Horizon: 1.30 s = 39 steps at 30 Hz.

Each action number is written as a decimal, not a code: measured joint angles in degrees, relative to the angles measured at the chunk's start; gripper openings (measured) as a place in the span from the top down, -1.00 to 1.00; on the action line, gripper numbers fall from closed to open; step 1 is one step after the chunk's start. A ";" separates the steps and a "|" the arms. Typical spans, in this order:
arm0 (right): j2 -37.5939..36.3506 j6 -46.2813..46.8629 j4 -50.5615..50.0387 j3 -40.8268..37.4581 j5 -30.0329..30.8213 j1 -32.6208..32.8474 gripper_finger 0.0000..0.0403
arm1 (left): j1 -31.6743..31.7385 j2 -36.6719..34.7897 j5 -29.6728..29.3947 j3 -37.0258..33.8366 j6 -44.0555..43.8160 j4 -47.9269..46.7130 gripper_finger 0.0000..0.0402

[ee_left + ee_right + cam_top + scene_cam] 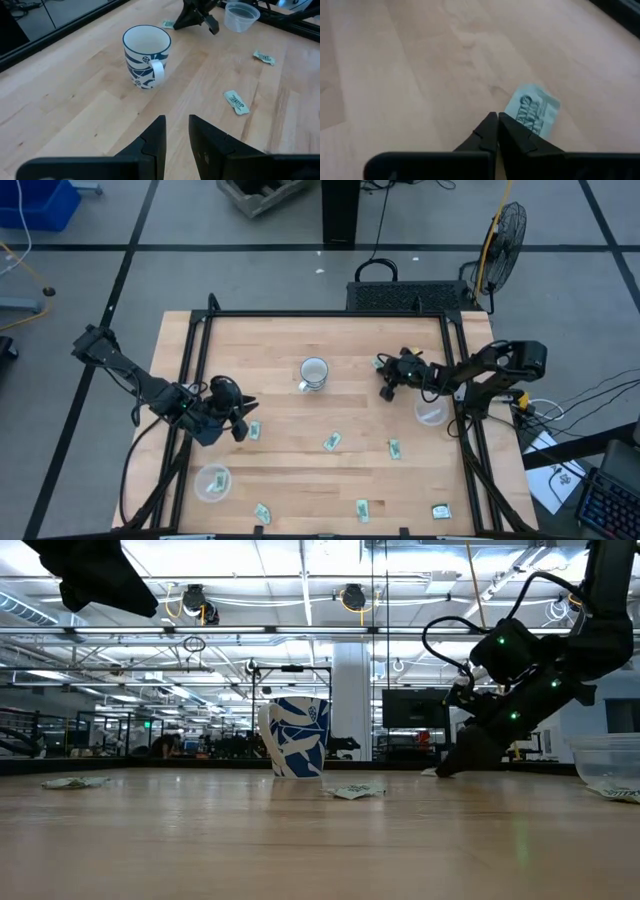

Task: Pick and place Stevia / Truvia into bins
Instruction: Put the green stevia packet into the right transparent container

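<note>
The right end effector, fingers closed together, grips the edge of a sachet on the surface, while the left end effector hovers slightly open.

pale green and white sachets lie flat and scattered on the wood: 1 at the left, 2 mid-table, 3 along the near edge, and 1 toward the back, right of the mug. 2 round clear tubs stand upright, well apart: the left bin near the front, the right bin by the right rail.
</note>
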 joint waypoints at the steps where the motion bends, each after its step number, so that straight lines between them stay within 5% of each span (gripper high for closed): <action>1: -0.24 0.23 0.46 -0.03 0.17 0.30 0.98 | 0.00 0.00 -0.02 0.00 0.00 0.00 0.56; 9: -11.46 -0.24 1.61 0.05 0.46 6.22 1.00 | 0.00 0.04 -0.02 0.00 -0.15 0.00 0.56; 15: -24.97 0.86 -11.38 1.37 6.74 10.94 1.00 | 0.00 0.04 -0.04 0.00 -0.08 -0.02 0.56; 25: -41.56 18.48 -55.23 16.76 6.76 27.80 1.00 | 0.00 0.04 -0.04 0.00 0.00 -0.09 0.56; 34: -43.25 52.04 -94.13 22.33 6.83 40.53 1.00 | -0.01 0.04 -0.05 0.00 0.00 -0.19 0.56; 39: -42.94 64.40 -103.85 22.31 6.94 43.83 1.00 | 0.00 0.04 -0.04 0.00 0.00 -0.28 0.56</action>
